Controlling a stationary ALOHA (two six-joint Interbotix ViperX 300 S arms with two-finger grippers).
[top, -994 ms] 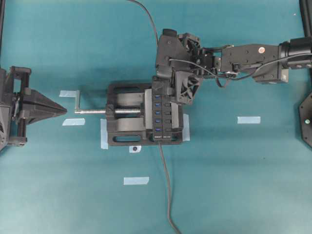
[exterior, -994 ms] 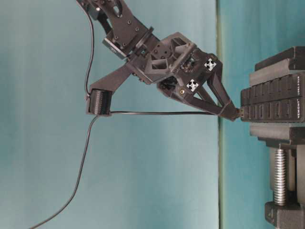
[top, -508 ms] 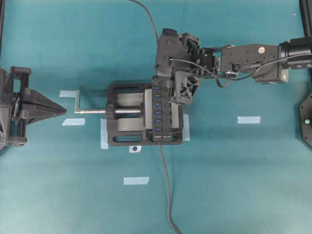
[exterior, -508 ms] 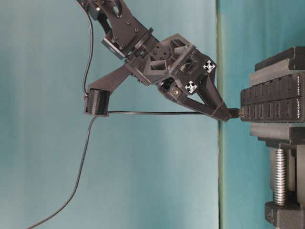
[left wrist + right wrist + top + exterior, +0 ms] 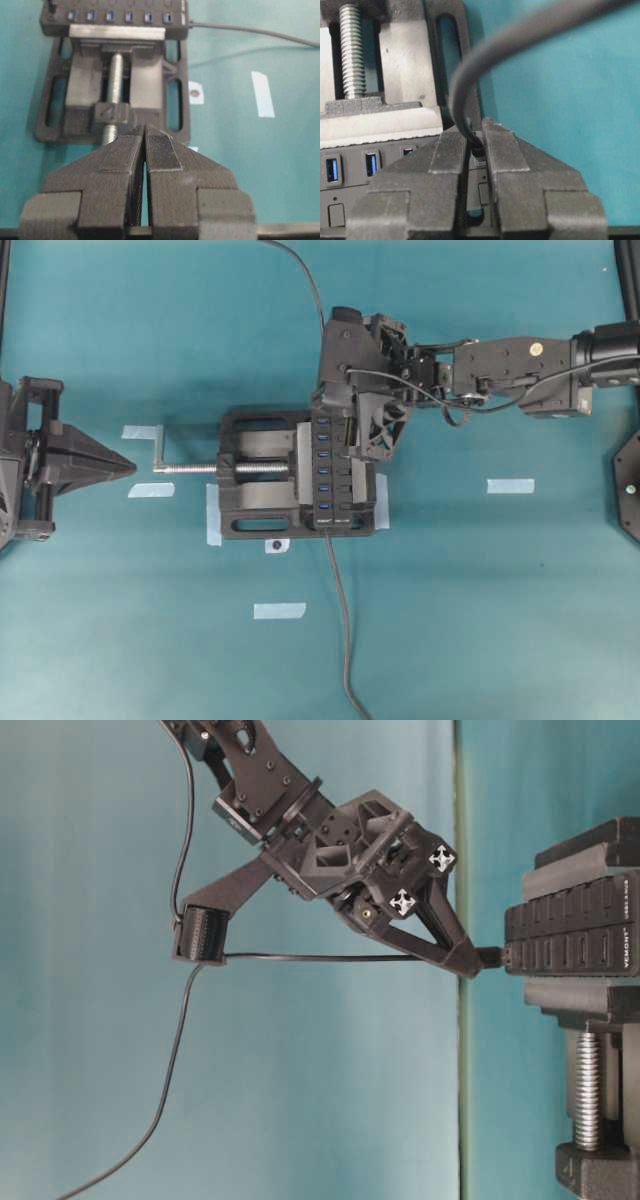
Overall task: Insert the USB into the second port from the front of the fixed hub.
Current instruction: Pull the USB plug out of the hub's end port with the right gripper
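While the black vise with a silver screw [image 5: 250, 472] clamps the long black hub with blue-lined slots [image 5: 331, 475], the right gripper [image 5: 465, 960] pinches the small black USB plug [image 5: 492, 957], pointing down at the far end of the hub's top face; the left gripper [image 5: 145, 150] rests closed, empty.

Setting: robotics lab test station, not a home or shop. Evidence: bench [image 5: 520, 620] covered edge to edge in plain teal matting, with short strips of pale tape [image 5: 279, 611] stuck down as position marks. A black vise [image 5: 262, 487] with a silver screw sits at centre, its base corners on tape, clamping the fixed hub [image 5: 331, 475] with its blue-lined ports facing up. Two black robot arms with 3D-printed parts reach in from opposite sides. Bare surface otherwise; no household or office items visible.
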